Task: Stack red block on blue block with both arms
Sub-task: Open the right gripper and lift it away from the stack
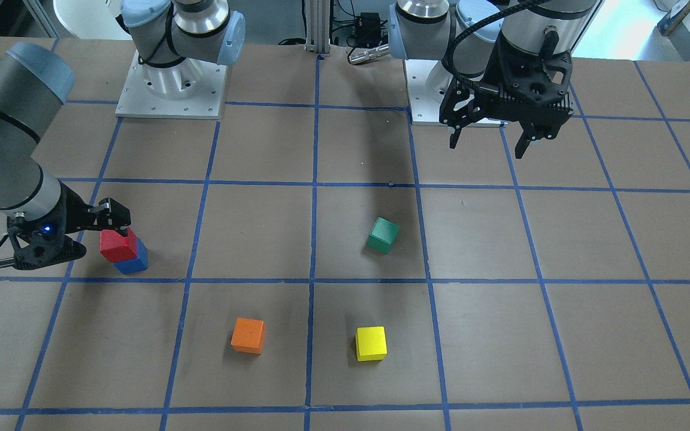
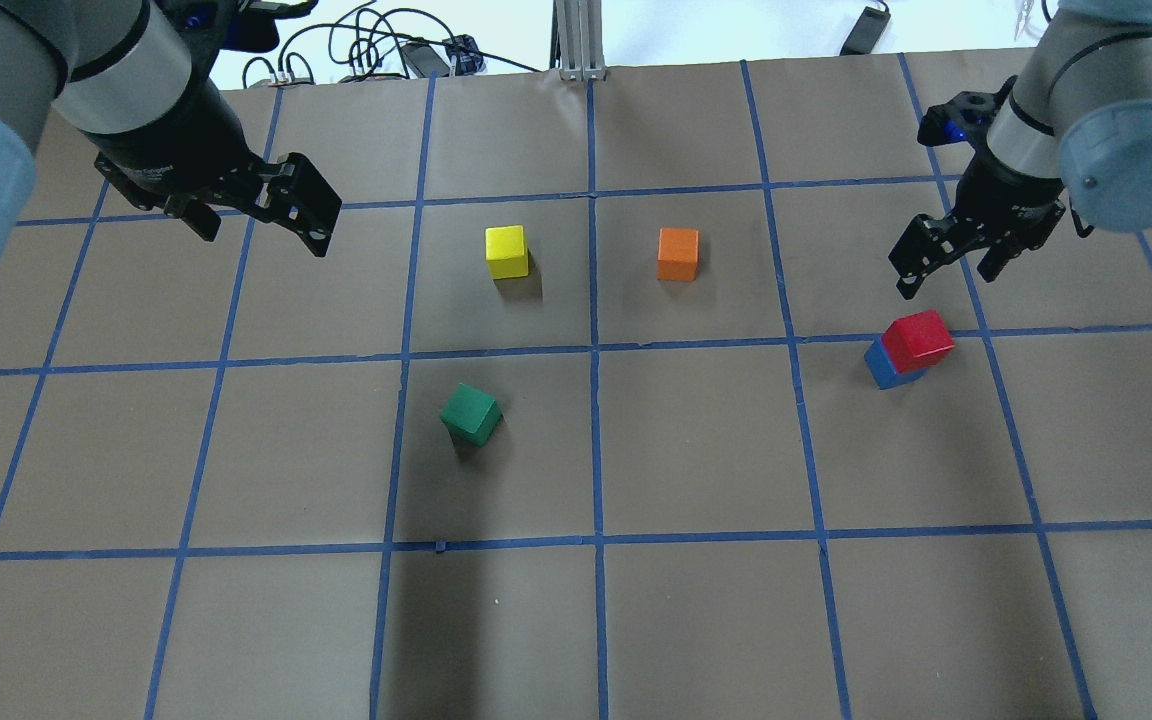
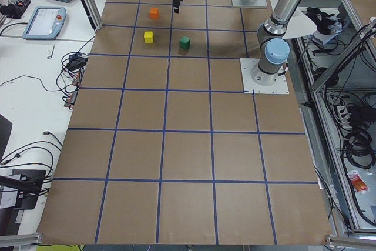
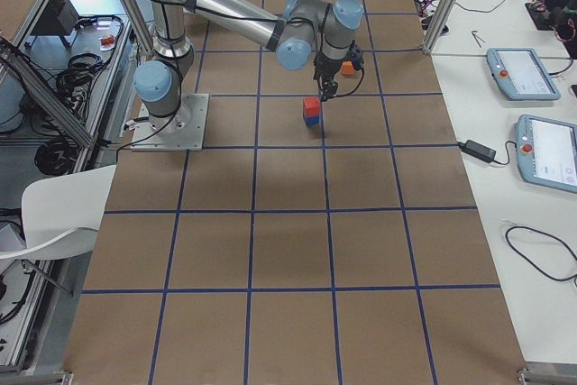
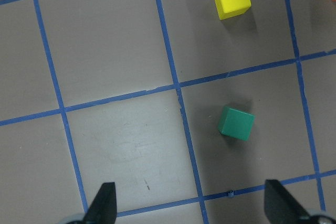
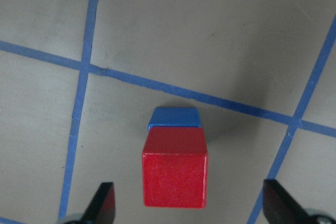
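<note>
The red block [image 2: 918, 340] sits on top of the blue block [image 2: 886, 368], slightly offset, on the table's right side. The stack also shows in the front view, red block [image 1: 118, 244] over blue block [image 1: 132, 262], and in the right wrist view, red block [image 6: 175, 174] over blue block [image 6: 174, 118]. My right gripper [image 2: 946, 278] is open just above the stack, its fingers [image 6: 105, 203] well clear of the red block's sides. My left gripper [image 2: 266, 235] is open and empty, held high over the table's far left [image 1: 489, 146].
A green cube [image 2: 470, 413] lies tilted near the table's middle. A yellow cube [image 2: 506, 251] and an orange cube [image 2: 678, 253] stand further out. The two arm bases [image 1: 171, 90] are at the robot's edge. Blue tape lines grid the brown table.
</note>
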You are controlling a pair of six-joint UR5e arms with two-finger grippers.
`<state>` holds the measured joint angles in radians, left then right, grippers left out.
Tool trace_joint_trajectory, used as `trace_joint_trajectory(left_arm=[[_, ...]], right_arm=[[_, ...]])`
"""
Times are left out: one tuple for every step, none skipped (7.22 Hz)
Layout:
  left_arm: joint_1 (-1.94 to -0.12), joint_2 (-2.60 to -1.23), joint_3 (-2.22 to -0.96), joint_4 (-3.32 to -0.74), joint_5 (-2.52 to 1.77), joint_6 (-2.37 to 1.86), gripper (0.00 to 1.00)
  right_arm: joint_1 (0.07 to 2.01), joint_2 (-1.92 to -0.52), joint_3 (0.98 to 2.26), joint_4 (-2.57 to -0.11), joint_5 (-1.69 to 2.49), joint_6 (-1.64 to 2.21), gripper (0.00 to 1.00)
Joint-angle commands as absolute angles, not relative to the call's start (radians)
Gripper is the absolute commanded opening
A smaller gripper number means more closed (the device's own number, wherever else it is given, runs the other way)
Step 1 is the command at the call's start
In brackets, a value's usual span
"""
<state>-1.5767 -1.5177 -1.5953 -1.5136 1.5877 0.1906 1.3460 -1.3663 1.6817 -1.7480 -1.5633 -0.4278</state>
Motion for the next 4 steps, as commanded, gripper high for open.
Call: trace_joint_trajectory(left_arm=[[-1.575, -1.517, -1.595, -1.514, 1.589, 0.189, 1.00], [-1.575, -1.517, -1.595, -1.514, 1.589, 0.189, 1.00], [-1.575, -1.517, -1.595, -1.514, 1.588, 0.190, 1.00], [-1.575, -1.519, -1.595, -1.514, 1.588, 0.189, 1.00]], right_arm=[[1.382, -1.391, 1.553, -1.646, -1.566, -0.362, 1.00], [1.384, -1.393, 1.545, -1.654, -1.554, -0.353, 1.00], [1.385, -1.411, 1.540, -1.652, -1.562, -0.348, 1.00], [1.396, -1.464, 1.552, -1.640, -1.556, -0.286, 1.00]])
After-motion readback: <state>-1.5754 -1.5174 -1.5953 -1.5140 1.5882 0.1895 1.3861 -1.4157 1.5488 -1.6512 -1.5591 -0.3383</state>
